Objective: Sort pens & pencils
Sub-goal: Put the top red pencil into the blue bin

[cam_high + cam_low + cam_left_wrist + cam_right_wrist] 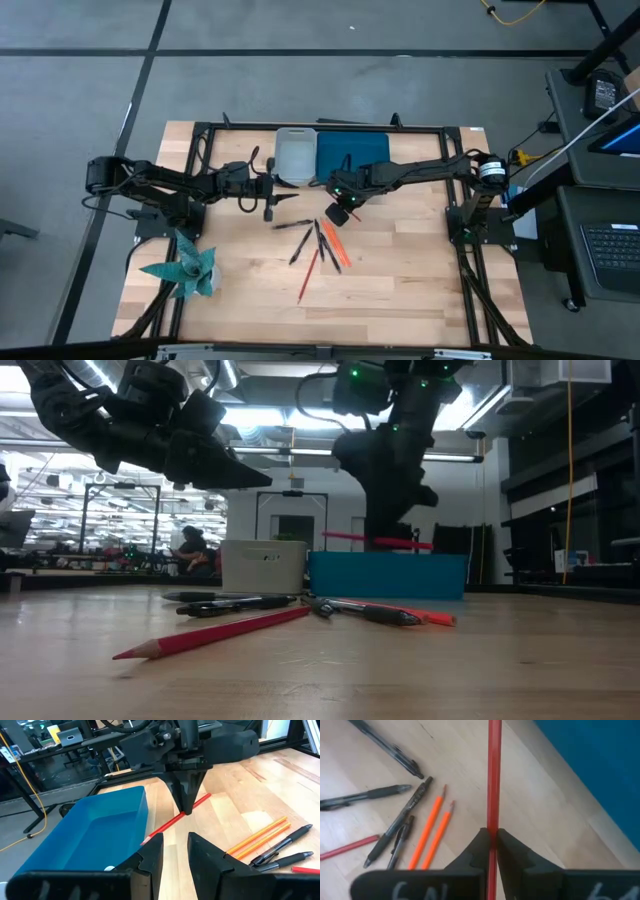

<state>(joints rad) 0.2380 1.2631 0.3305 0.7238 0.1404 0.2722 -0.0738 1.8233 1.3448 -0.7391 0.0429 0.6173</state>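
Work surface: light wooden table (400, 270) of butcher-block planks with a dark metal frame along its edges. Against the far edge, two bins side by side and touching: a pale translucent bin (295, 155) on the left, a blue bin (352, 153) on the right. Near centre lies a loose cluster: black pens (298, 246) fanned out, two orange pencils (335, 245) parallel beside them, one red pencil (307, 277) lying apart on the near side; a crumpled teal object (187, 268) rests near the table's left edge.
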